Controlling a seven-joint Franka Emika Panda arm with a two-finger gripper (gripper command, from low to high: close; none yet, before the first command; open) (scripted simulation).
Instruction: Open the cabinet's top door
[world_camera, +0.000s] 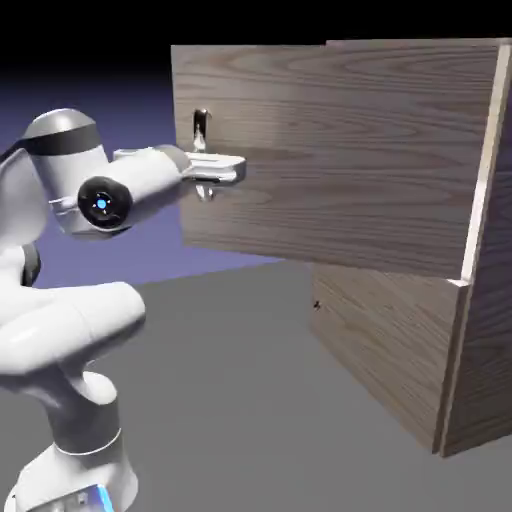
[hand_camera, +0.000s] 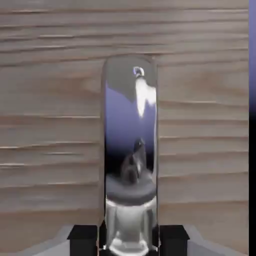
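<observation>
- Step in hand, as we judge it: the pull. The top door (world_camera: 330, 150) already stands swung well out from the cabinet (world_camera: 490, 330), its free edge toward the exterior view's left, so the opening looks far along.
- We see the tool (world_camera: 207, 172) clamped on the handle (world_camera: 201, 131), the small upright metal bar near that free edge. In the hand view the handle (hand_camera: 131, 150) fills the middle, with the two dark fingertips (hand_camera: 83, 235) pressed close on either side at the bottom edge.
- The arm (world_camera: 80, 330) rises from the lower left and reaches level to the door.
- Next move, in our judgement: keep the grip firm and follow the door's arc around its hinge rather than pulling straight, or the handle may slip free.
- The lower door (world_camera: 385, 350) sits closed beneath it.
- As for contents, the cabinet's inside is hidden behind the open panel; we cannot tell whether anything is stored there.
- The grey surface (world_camera: 250, 400) lies beneath the cabinet.
</observation>
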